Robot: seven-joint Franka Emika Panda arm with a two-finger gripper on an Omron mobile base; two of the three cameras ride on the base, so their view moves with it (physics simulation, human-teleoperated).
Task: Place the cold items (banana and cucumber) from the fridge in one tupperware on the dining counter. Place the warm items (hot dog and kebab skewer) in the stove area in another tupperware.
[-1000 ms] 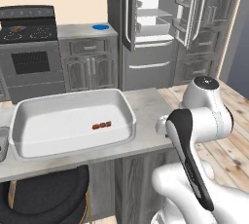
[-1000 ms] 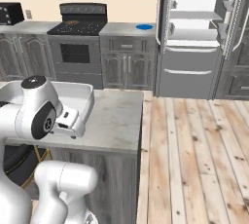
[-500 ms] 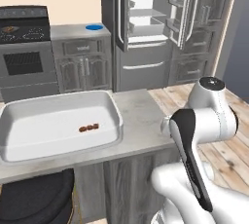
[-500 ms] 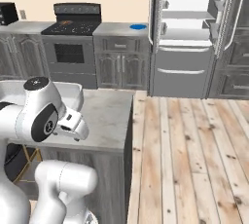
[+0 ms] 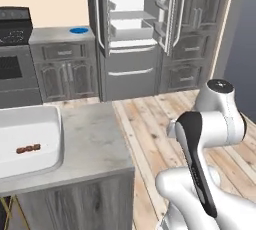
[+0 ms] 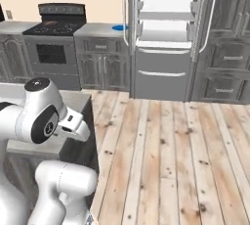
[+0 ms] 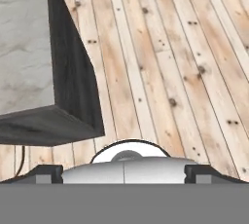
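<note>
My jaws stand wide apart with nothing between them, the gripper (image 7: 124,169) aimed down at bare floor off the counter (image 5: 90,139) corner. The open fridge (image 5: 135,29) is well ahead across the floor; I can't make out banana or cucumber on its shelves. I count one tupperware (image 5: 30,144) on the counter to my left, holding one small brown skewer (image 5: 28,149).

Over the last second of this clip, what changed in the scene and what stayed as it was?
The base drove on, so the whole view shifted: the white tupperware slid toward the left edge, while the open fridge came nearer and more central. Nothing was picked up or released. The gripper stayed open and empty, the brown kebab skewer stayed in the tupperware, and the counter was unchanged.
</note>
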